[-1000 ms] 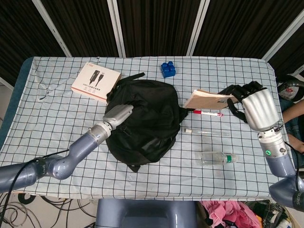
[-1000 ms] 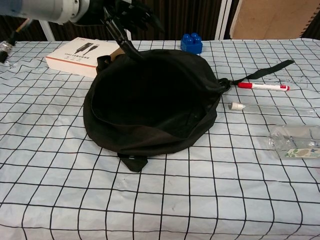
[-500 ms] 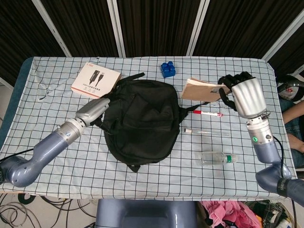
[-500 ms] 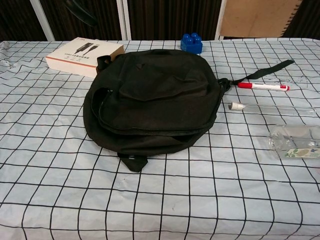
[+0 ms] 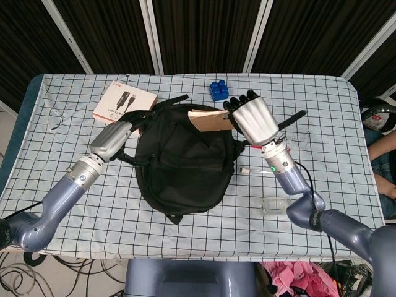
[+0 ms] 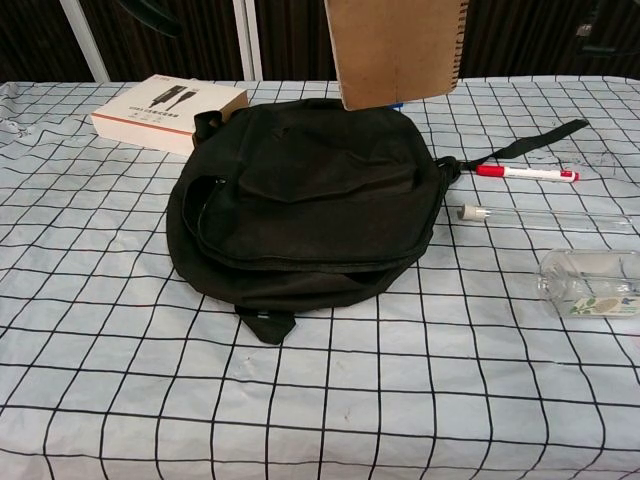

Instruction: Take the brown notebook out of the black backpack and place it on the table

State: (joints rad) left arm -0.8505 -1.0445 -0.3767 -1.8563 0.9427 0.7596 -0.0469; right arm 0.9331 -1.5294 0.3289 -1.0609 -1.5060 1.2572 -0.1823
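Brown notebook (image 5: pixel 210 119) is out of the bag and up in the air, clamped in the right hand (image 5: pixel 252 119), hanging over the top edge of the black backpack (image 5: pixel 182 159) just below that hand. It needs the top of the backpack to land on, so carry it in over the bag and lower it flat, keeping clear of the red pen (image 6: pixel 527 173), the glass tube (image 6: pixel 545 217) and the plastic bottle (image 6: pixel 590 283) beyond the wrist. Left hand (image 5: pixel 112 140) rests loose at the bag's left side, holding nothing.
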